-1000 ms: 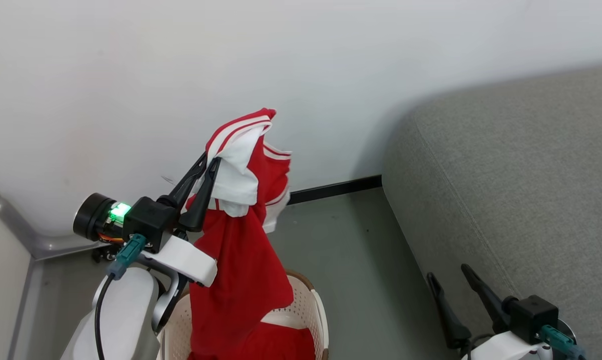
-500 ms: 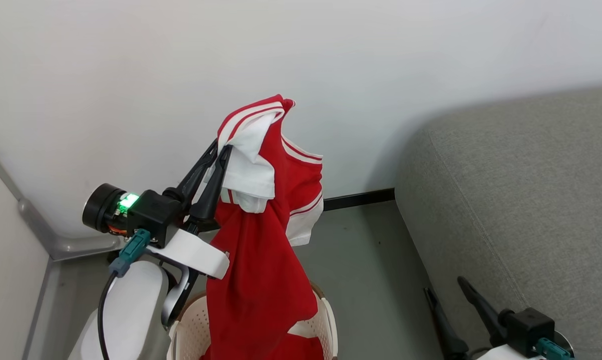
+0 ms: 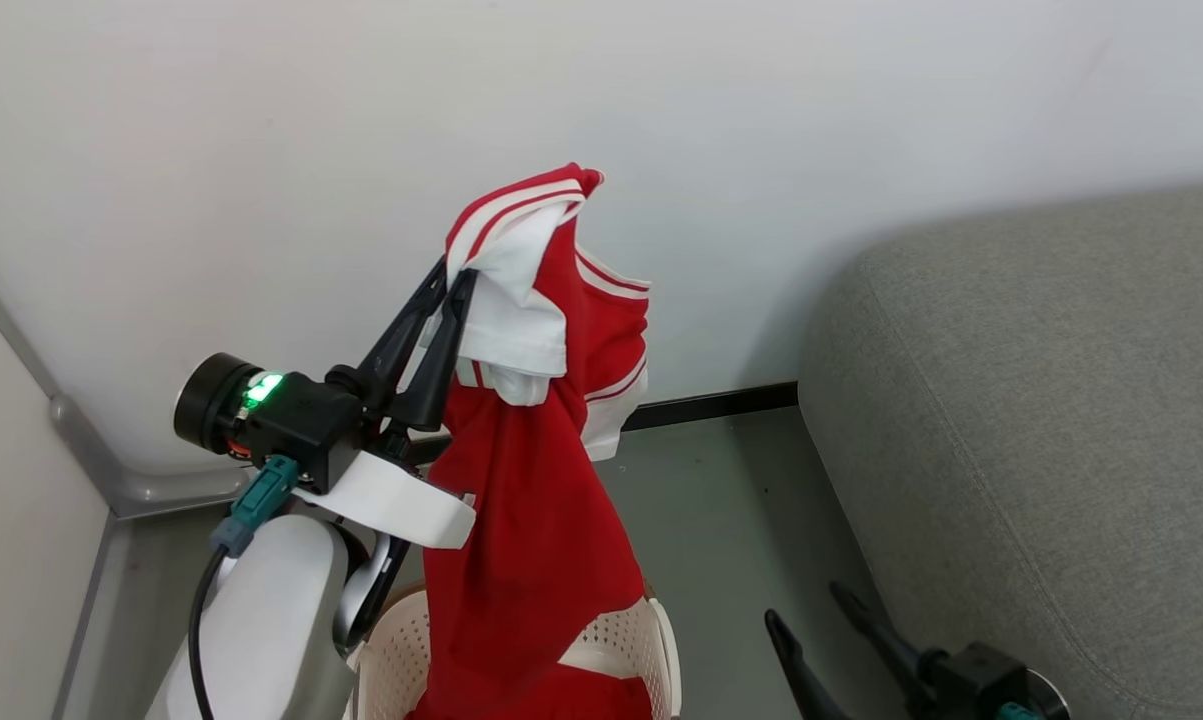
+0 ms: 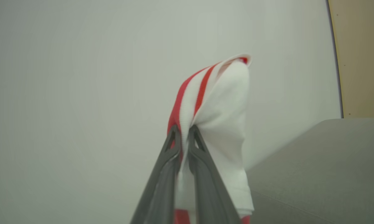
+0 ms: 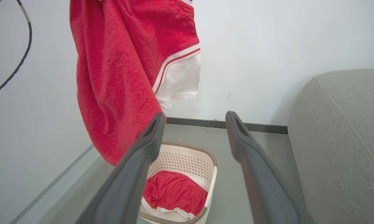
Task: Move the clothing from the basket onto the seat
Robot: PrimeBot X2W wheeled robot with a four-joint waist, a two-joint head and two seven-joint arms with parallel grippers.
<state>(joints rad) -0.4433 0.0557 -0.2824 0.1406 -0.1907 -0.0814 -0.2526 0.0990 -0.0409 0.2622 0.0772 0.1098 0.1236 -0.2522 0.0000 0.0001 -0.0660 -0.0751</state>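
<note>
My left gripper (image 3: 456,275) is shut on the white, red-striped sleeve of a red top (image 3: 531,500), held high in front of the wall. The left wrist view shows the fingertips (image 4: 174,137) pinching that sleeve (image 4: 221,109). The top (image 5: 121,62) hangs free, its hem above the cream basket (image 5: 183,161) on the floor. Red shorts (image 5: 174,191) with white trim lie inside the basket. My right gripper (image 3: 806,605) is open and empty, low between the basket (image 3: 661,640) and the grey seat (image 3: 1041,400). In its own view the right gripper (image 5: 195,116) points toward the basket.
A white wall with a dark baseboard (image 3: 711,403) stands behind the basket. Grey floor (image 3: 721,520) runs between the basket and the seat's rounded corner (image 5: 345,140). A side wall with a grey corner strip (image 3: 91,470) closes in on the left.
My left gripper has lifted the red top higher and a little right, raising its hem further above the basket. The head view has shifted. The right gripper now sits lower and further left in it.
</note>
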